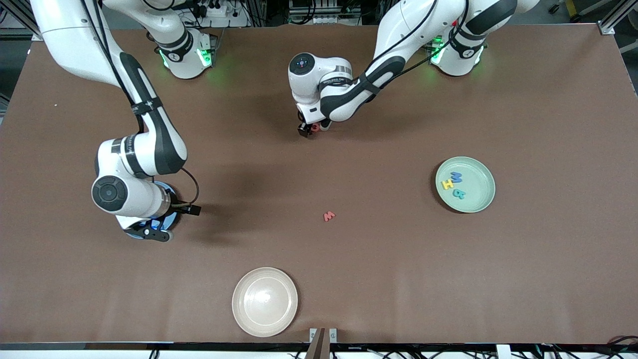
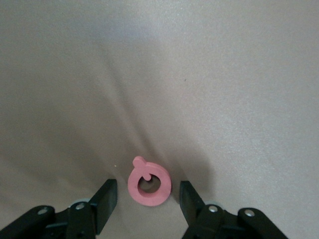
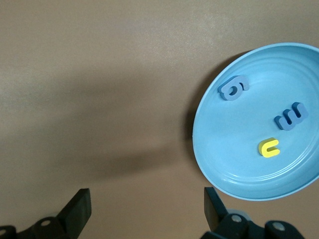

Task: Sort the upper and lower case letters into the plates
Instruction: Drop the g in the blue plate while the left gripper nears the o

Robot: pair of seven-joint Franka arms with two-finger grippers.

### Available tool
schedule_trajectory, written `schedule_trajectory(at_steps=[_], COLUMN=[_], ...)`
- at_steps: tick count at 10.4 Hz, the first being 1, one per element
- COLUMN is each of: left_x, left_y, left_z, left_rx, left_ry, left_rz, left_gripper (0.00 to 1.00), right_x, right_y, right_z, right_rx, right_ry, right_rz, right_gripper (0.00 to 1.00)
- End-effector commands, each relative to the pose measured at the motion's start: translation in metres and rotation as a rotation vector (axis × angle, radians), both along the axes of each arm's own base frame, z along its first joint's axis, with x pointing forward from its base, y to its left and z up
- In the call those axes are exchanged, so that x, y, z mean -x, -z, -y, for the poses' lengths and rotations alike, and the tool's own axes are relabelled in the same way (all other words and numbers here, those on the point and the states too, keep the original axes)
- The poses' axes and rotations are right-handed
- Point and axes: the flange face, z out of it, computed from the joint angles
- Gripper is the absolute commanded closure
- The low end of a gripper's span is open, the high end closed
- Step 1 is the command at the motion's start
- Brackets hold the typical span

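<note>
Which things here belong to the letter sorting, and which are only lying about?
Belong: red Q between the left gripper fingers; red w; blue plate holding g, m, u; pale green plate holding M, H, R.
Lying about: cream-beige plate.

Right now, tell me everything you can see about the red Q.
The red Q is a small flat pinkish-red ring with a short tail, foam-like in look. It lies flat on the brown table, midway along it, near the robots' bases. The left gripper is down around it, one of the jaws on each side, with slight gaps showing.
</note>
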Motion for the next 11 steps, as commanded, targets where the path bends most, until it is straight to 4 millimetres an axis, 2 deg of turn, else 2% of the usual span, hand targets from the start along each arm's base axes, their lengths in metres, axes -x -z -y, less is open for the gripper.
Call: schedule_trajectory(at_steps=[1, 7, 9, 11], left_x=[0.008, -0.001, -0.002, -0.002], left_y=[0.011, 0.006, 0.007, 0.006], left_z=[-0.008, -0.012, -0.013, -0.013], left_rx=[-0.025, -0.026, -0.027, -0.026], left_ry=[0.031, 0.055, 0.055, 0.059], left_rz=[0.012, 0.019, 0.019, 0.018], left_gripper=[0.40, 0.40, 0.41, 0.41], right_x=[0.001, -0.001, 0.000, -0.002], right_y=[-0.011, -0.016, -0.019, -0.024], right_z=[-0.011, -0.017, -0.032, -0.039], right_rx=[-0.007, -0.006, -0.005, -0.003], right_ry=[0.023, 0.039, 0.068, 0.090], right_rz=[0.008, 0.018, 0.030, 0.041], right_gripper=[0.00, 0.00, 0.00, 0.00])
